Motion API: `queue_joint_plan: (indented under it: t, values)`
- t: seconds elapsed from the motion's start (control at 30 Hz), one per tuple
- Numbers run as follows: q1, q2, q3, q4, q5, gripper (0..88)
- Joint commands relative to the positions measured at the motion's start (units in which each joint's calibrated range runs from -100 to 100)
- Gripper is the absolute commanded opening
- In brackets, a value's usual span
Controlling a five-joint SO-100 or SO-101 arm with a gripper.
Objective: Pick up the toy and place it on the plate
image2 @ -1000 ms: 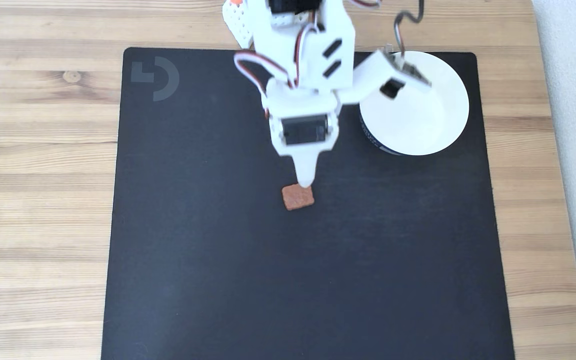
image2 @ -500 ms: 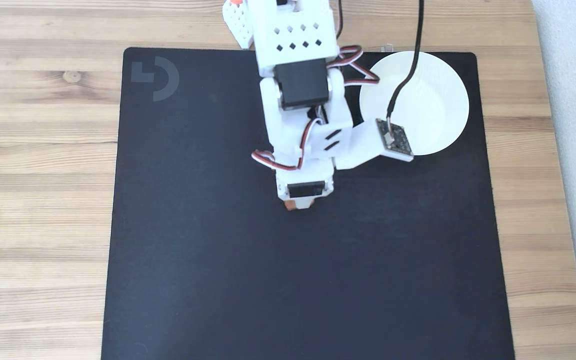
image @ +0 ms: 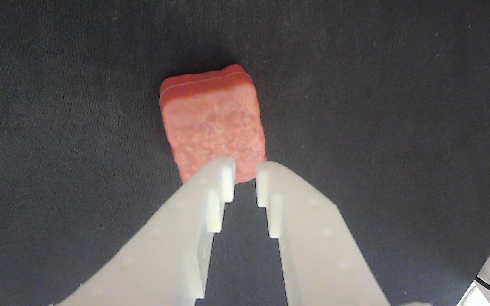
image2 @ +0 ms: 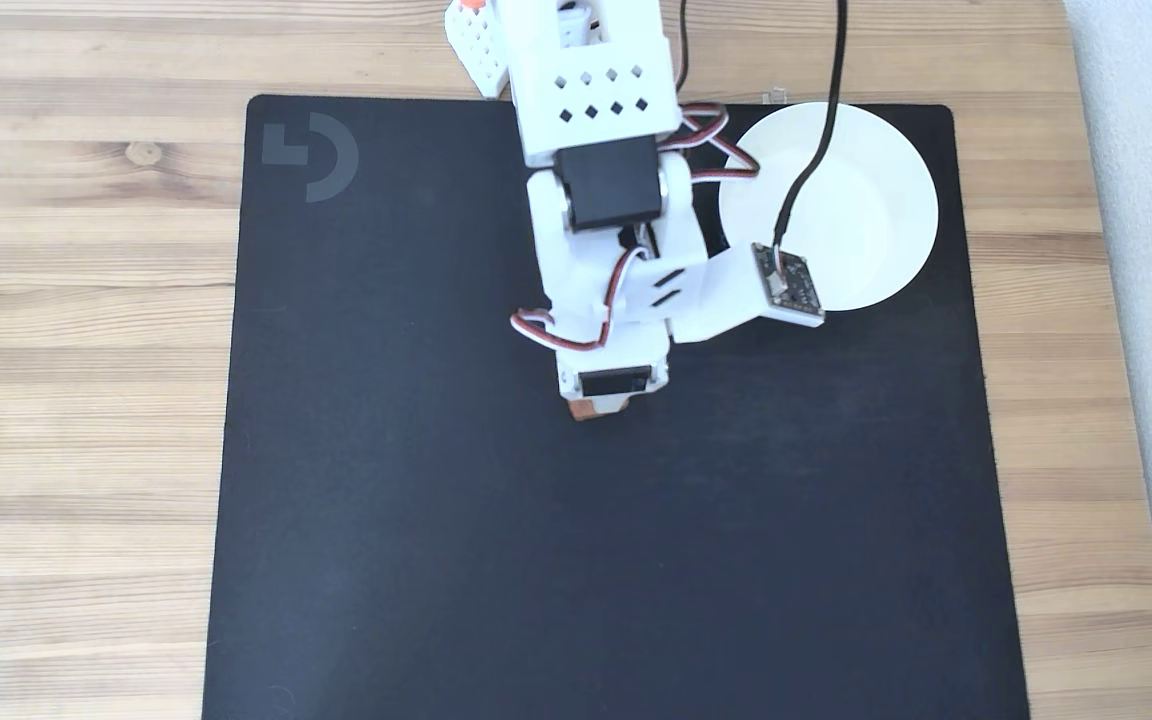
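The toy [image: 213, 121], a reddish-brown rough block, lies flat on the black mat in the wrist view. My gripper [image: 245, 180] hovers over the toy's near edge with its white fingers only a narrow gap apart, narrower than the toy, and nothing sits between them. In the fixed view the arm's wrist [image2: 611, 382] covers most of the toy [image2: 594, 408], leaving a thin brown edge visible below it. The plate [image2: 876, 180], round and white, sits at the mat's far right corner, to the right of the arm.
A black mat [image2: 436, 500] covers the wooden table [image2: 86, 400]. The wrist camera board [image2: 788, 285] and its black cable [image2: 826, 120] overlap the plate's left side in the fixed view. The mat is bare in front of the arm.
Over the last second the arm has stretched forward and down, so the wrist now covers the toy that lay just beyond the fingertips. In the last half second it barely shifted.
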Motion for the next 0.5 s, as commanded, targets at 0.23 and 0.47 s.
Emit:
queue_joint_plan:
  t: [0.23,0.47]
  values:
    - [0.2,-0.63,-3.03,0.54,0.04,3.0]
    - [0.12,-0.21,-7.99,8.59,0.45,29.3]
